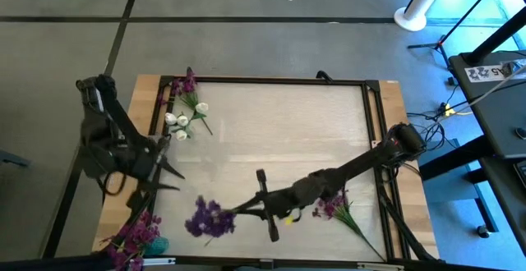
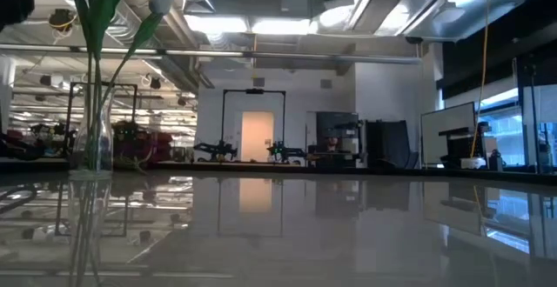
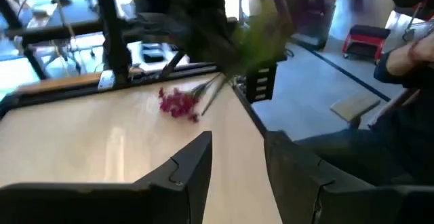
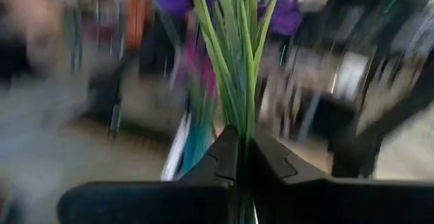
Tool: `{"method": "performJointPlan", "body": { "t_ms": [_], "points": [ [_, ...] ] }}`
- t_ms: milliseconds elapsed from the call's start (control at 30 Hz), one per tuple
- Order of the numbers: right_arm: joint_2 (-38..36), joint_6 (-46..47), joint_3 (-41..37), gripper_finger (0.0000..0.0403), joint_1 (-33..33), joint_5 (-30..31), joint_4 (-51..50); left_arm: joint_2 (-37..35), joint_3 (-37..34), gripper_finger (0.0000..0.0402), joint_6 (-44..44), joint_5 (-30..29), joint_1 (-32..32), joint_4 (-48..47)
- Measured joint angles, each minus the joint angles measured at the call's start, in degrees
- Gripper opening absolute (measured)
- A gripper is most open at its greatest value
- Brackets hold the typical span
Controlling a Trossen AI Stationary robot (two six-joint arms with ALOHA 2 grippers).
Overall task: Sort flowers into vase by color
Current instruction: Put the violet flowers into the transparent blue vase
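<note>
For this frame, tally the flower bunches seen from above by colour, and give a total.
Purple bunch held in the right end effector: 1
Magenta bunches: 3, one by the right arm, one at the near left corner, one at the far left corner
White bunch: 1
Total: 5 bunches

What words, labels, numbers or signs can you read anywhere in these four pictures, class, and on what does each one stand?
None can be read with certainty.
White sheet with dark markings on the dark bench beside the table, high view: too small and blurred to read.
No lettering shows on the flowers, the vase or the table.
</note>
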Motion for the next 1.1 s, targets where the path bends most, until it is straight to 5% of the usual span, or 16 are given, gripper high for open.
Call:
{"method": "performJointPlan", "body": {
  "t_ms": [167,333,433,633,1100],
  "points": [
    [1.7,-5.26,-0.08,0.0008,-1.54,-5.24,14.93,5.44,-6.28,0.0132,9.1,-0.54,0.63,20.02],
    [3.19,-5.34,-0.12,0.0013,-3.72,-7.69,17.17,9.12,-10.03,0.0132,14.71,-4.01,4.85,37.01],
    [4.36,-4.95,-0.16,0.0015,-4.78,-5.72,17.32,11.33,-12.06,0.0132,16.9,-0.98,9.11,45.27],
    [5.38,-5.47,-0.17,0.0011,-5.27,-5.06,22.97,15.16,-15.15,0.0132,18.86,6.29,15.32,52.9],
    [5.38,-9.8,-0.15,0.0015,-4.52,-2.24,26.41,18.82,-15.96,0.0132,21.06,8.64,19.08,61.44]
  ]
}}
